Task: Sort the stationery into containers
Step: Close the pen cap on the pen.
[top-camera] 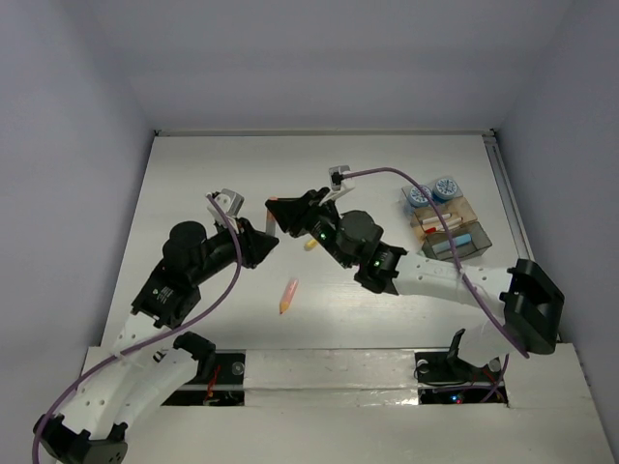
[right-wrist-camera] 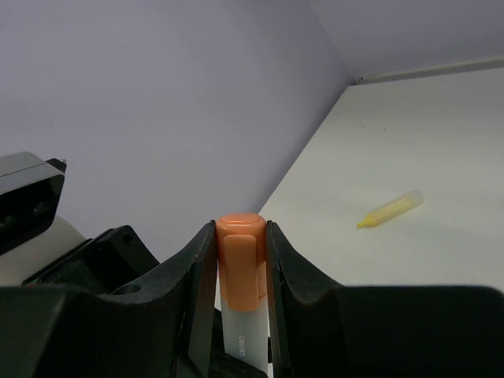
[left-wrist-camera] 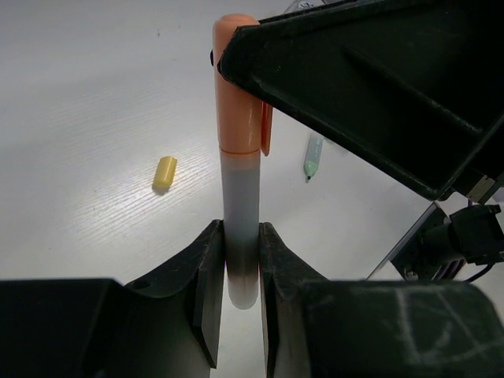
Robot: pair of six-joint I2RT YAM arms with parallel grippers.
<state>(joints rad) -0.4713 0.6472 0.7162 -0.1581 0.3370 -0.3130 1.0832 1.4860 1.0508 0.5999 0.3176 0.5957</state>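
Note:
An orange-capped pen with a white barrel [left-wrist-camera: 240, 169] is held off the table between both arms. My left gripper [left-wrist-camera: 242, 272] is shut on the barrel's blunt end. My right gripper [right-wrist-camera: 240, 264] is shut on the orange cap [right-wrist-camera: 240, 256]. In the top view the two grippers meet left of centre, left gripper [top-camera: 270, 234] below right gripper [top-camera: 281, 207]. An orange crayon [top-camera: 288, 295] lies on the table in front of them. The containers [top-camera: 449, 230] stand at the right, holding some pieces, with two blue-and-white pots [top-camera: 431, 192] at their far end.
A short yellow stub [left-wrist-camera: 164, 172] and a light-green pen [left-wrist-camera: 313, 156] lie on the table beyond the left gripper. A yellow crayon [right-wrist-camera: 391, 209] lies past the right gripper. In the top view a yellow piece [top-camera: 310, 245] peeks out under the right arm.

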